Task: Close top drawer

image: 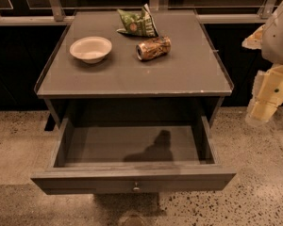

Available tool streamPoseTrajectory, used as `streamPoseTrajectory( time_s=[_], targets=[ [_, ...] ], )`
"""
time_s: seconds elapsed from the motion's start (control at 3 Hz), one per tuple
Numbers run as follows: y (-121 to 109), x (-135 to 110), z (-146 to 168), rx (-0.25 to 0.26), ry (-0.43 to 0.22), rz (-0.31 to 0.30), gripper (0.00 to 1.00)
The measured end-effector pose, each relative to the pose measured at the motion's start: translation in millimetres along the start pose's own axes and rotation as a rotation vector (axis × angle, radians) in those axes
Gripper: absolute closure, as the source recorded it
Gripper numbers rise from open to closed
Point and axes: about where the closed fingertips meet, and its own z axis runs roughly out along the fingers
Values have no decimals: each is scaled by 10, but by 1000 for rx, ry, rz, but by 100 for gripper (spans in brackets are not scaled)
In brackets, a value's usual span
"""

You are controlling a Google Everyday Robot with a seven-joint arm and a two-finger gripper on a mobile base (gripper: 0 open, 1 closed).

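The top drawer (132, 179) of a dark grey cabinet is pulled wide open toward me. Its inside is empty. Its flat front panel carries one small round metal knob (136, 187). My gripper (266, 106) hangs at the right edge of the view, to the right of the cabinet and well apart from the drawer. It is cream coloured and points downward, well above the height of the cabinet top's front edge.
On the cabinet top (179, 76) stand a white bowl (90, 48), a tipped-over can (153, 48) and a green chip bag (137, 22). A railing runs behind the cabinet. Speckled floor (259, 192) surrounds it.
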Motion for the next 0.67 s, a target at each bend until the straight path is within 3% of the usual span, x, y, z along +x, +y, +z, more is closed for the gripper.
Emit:
streamPoseTrajectory(
  time_s=[0.67],
  targets=[
    [46,41,57,7,-16,8,0]
  ],
)
